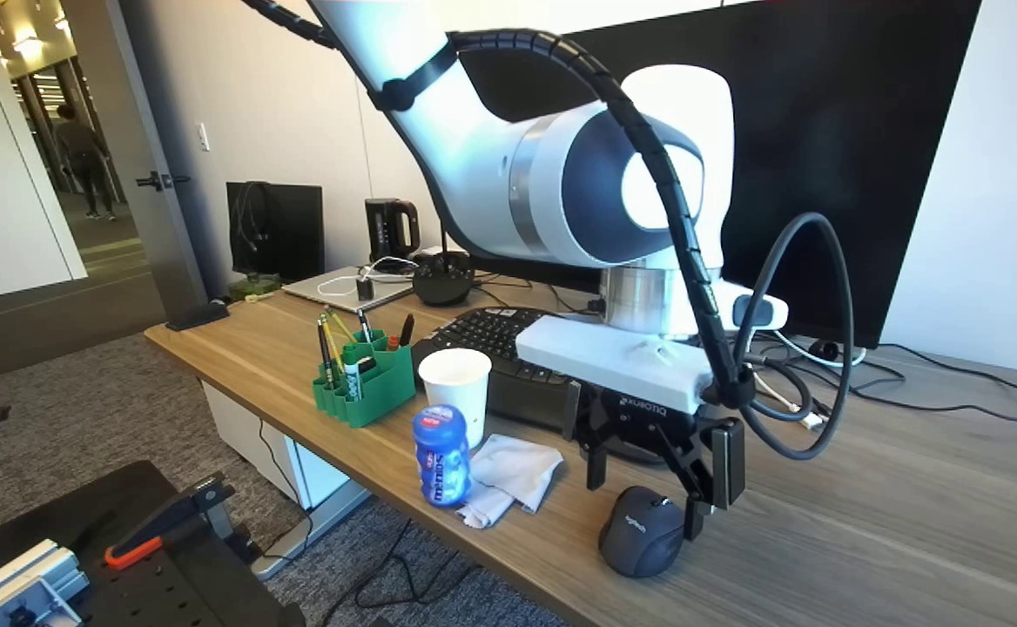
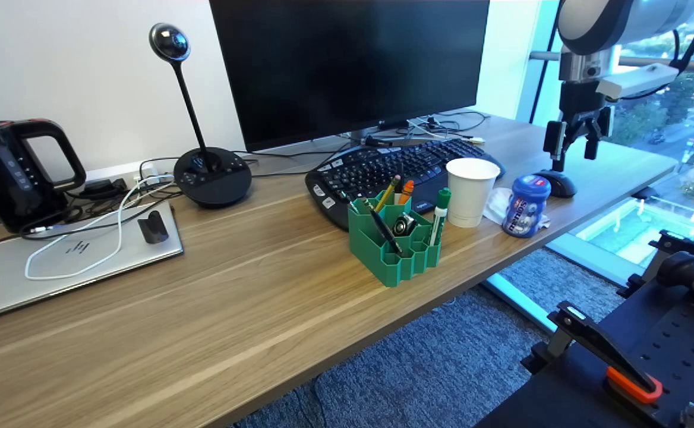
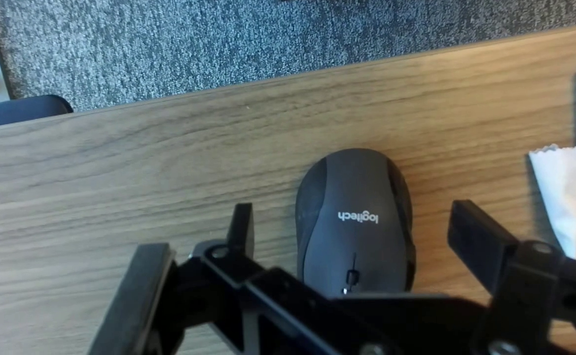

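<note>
A dark grey Logitech mouse (image 3: 357, 192) lies on the wooden desk, nearest to my gripper (image 3: 351, 217). In the wrist view the fingers stand wide apart, one to each side of the mouse, with bare gaps of desk between. Both exterior views show the gripper (image 1: 645, 498) pointing down, close over the mouse (image 1: 639, 538); nothing is held. The front end of the mouse is hidden behind the gripper in the wrist view. A crumpled white napkin (image 1: 517, 470) lies to one side, with a blue Mentos bottle (image 1: 441, 461) and a white paper cup (image 1: 456, 383) beside it.
A green pen holder (image 2: 377, 255) with pens and markers stands near the cup. Behind are a black keyboard (image 2: 371, 172), a large monitor (image 2: 359, 65) and loose cables. Farther along sit a webcam stand (image 2: 213, 178), a laptop (image 2: 2, 279) and a kettle (image 2: 2, 172). The desk's edge (image 3: 288, 76) runs near the mouse.
</note>
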